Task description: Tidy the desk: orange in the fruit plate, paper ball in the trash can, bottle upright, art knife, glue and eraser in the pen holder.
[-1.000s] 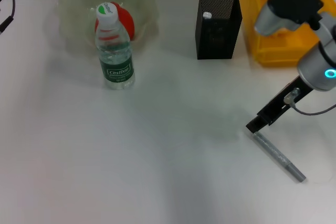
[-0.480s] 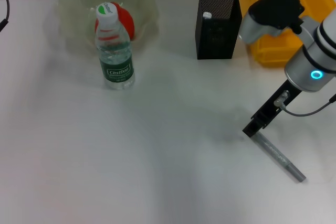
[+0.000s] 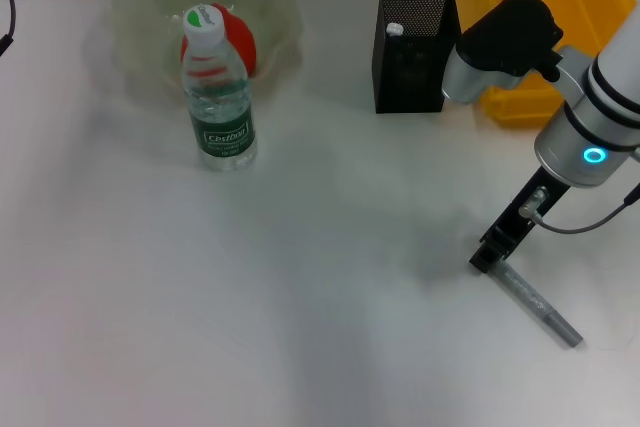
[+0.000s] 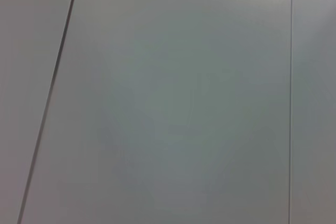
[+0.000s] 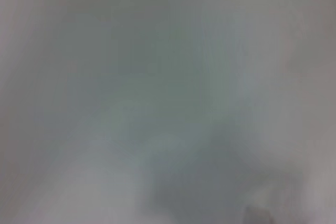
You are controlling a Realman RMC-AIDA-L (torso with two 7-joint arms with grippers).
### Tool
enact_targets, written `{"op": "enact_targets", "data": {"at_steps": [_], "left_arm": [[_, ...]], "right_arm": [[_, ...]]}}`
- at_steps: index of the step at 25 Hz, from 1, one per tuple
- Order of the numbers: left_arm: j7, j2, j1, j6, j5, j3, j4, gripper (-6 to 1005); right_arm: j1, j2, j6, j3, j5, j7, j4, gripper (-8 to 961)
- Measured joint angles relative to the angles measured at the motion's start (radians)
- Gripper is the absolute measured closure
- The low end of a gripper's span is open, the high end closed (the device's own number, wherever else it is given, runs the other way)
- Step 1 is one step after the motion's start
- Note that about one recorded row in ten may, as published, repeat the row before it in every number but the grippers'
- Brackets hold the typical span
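Note:
The grey art knife (image 3: pixel 535 304) lies flat on the white desk at the front right. My right gripper (image 3: pixel 487 255) is down at the knife's far end, touching or just over it. The orange (image 3: pixel 240 42) sits in the pale-green fruit plate (image 3: pixel 150 7) at the back left. The bottle (image 3: pixel 220 97) stands upright in front of the plate. The black mesh pen holder (image 3: pixel 415 47) stands at the back centre with a white-capped stick (image 3: pixel 394 30) inside. The yellow trash can (image 3: pixel 520 67) is behind my right arm. The paper ball and the eraser are out of view. The left gripper is out of view.
The right arm's elbow housing (image 3: pixel 505 42) hangs over the gap between the pen holder and the trash can. A black cable (image 3: pixel 8 7) shows at the back left edge. Both wrist views show only plain grey surface.
The right arm's upper part has swung left toward the pen holder. The gripper tip has stayed at the knife's far end, shifting slightly. The knife has not moved.

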Motion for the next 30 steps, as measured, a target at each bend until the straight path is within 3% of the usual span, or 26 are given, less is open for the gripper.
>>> {"op": "enact_targets", "data": {"at_steps": [13, 17, 18, 19, 21, 22, 23, 24, 27, 28, 30], "left_arm": [[0.001, 0.000, 0.012, 0.015, 0.000, 0.000, 0.002, 270], [0.001, 0.000, 0.017, 0.017, 0.000, -0.001, 0.007, 270], [0.001, -0.001, 0.020, 0.018, 0.000, -0.002, 0.010, 270], [0.001, -0.001, 0.020, 0.018, 0.000, -0.002, 0.010, 270], [0.000, -0.002, 0.021, 0.019, 0.000, -0.002, 0.011, 270], [-0.001, -0.002, 0.022, 0.019, 0.000, -0.003, 0.011, 270], [-0.001, -0.002, 0.022, 0.019, 0.000, -0.004, 0.011, 270], [-0.001, -0.002, 0.022, 0.019, 0.000, -0.004, 0.011, 270], [-0.001, -0.002, 0.021, 0.019, -0.001, -0.006, 0.011, 269], [0.000, -0.002, 0.019, 0.019, -0.001, -0.012, 0.011, 269], [0.000, -0.001, 0.017, 0.019, -0.001, -0.016, 0.009, 269]], "right_arm": [[-0.001, 0.000, -0.008, 0.004, 0.000, 0.000, 0.010, 651], [-0.025, -0.003, -0.023, 0.037, 0.004, -0.017, -0.033, 772], [-0.061, -0.004, -0.048, 0.123, 0.020, -0.053, -0.105, 802], [-0.061, -0.004, -0.048, 0.123, 0.020, -0.053, -0.105, 802], [-0.097, -0.005, -0.085, 0.256, 0.078, -0.120, -0.162, 803], [-0.111, -0.008, -0.105, 0.335, 0.136, -0.168, -0.172, 803], [-0.138, -0.024, -0.132, 0.504, 0.278, -0.263, -0.152, 803], [-0.138, -0.024, -0.132, 0.504, 0.278, -0.263, -0.152, 802], [-0.171, -0.065, -0.136, 0.705, 0.534, -0.407, -0.011, 803], [-0.189, -0.090, -0.111, 0.785, 0.690, -0.511, 0.122, 804], [-0.205, -0.094, -0.063, 0.818, 0.819, -0.618, 0.223, 805]]}}
